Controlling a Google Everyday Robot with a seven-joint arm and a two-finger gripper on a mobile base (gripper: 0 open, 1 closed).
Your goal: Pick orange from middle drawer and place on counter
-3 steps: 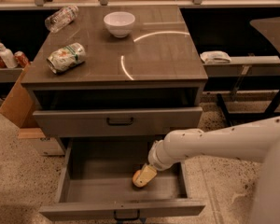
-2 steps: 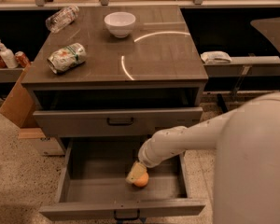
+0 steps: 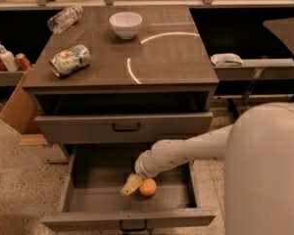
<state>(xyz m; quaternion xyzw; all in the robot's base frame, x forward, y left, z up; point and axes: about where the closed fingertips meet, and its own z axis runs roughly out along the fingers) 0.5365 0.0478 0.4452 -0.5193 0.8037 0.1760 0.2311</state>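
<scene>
The smooth, round orange [image 3: 148, 187] touches the pale yellowish pincer [image 3: 132, 184] on the flat grey middle drawer [image 3: 94, 198] floor, though the pincer does not grip it.

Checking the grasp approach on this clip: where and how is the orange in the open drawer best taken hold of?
Across the orange's widest middle, coming down from above. It is a smooth ball on the flat floor of the middle drawer, whose walls and front would likely hinder a sideways approach. The gripper is low in the drawer, close beside it.
</scene>
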